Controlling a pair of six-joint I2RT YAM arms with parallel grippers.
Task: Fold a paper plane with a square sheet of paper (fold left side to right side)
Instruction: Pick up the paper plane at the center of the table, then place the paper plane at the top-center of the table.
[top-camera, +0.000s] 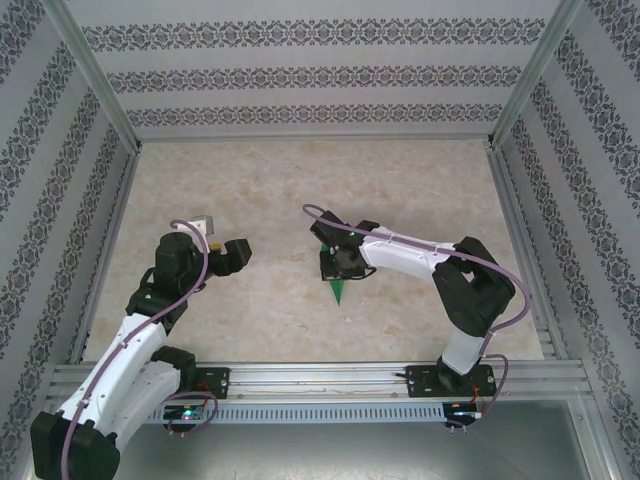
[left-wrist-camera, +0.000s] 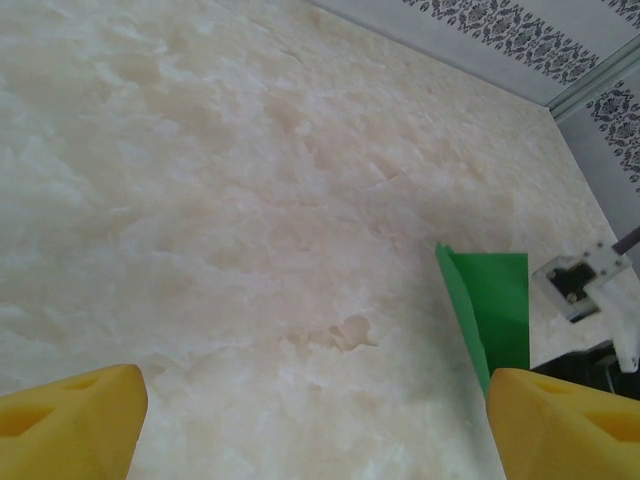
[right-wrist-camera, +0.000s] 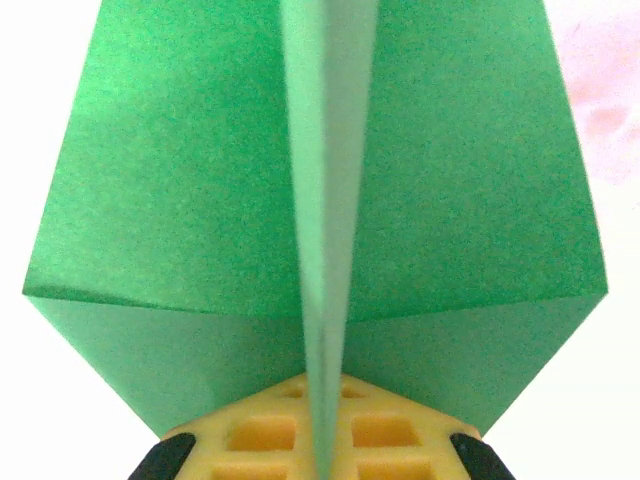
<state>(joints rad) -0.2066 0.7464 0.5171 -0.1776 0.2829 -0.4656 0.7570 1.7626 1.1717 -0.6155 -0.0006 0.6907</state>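
The bright-green paper plane (top-camera: 340, 290) has a raised centre crease, with wings sloping either side. The right pincer (top-camera: 338, 270) grips it mid-counter (top-camera: 300, 190), tip nearward.

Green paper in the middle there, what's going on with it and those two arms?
The right pincer is shut on the folded green paper plane, pinching it along its centre crease so the wings spread to either side, near the middle of the table. The left pincer is open and holds nothing, off to the left and pointed toward the paper. Whether the plane's tip touches the table is hard to tell.
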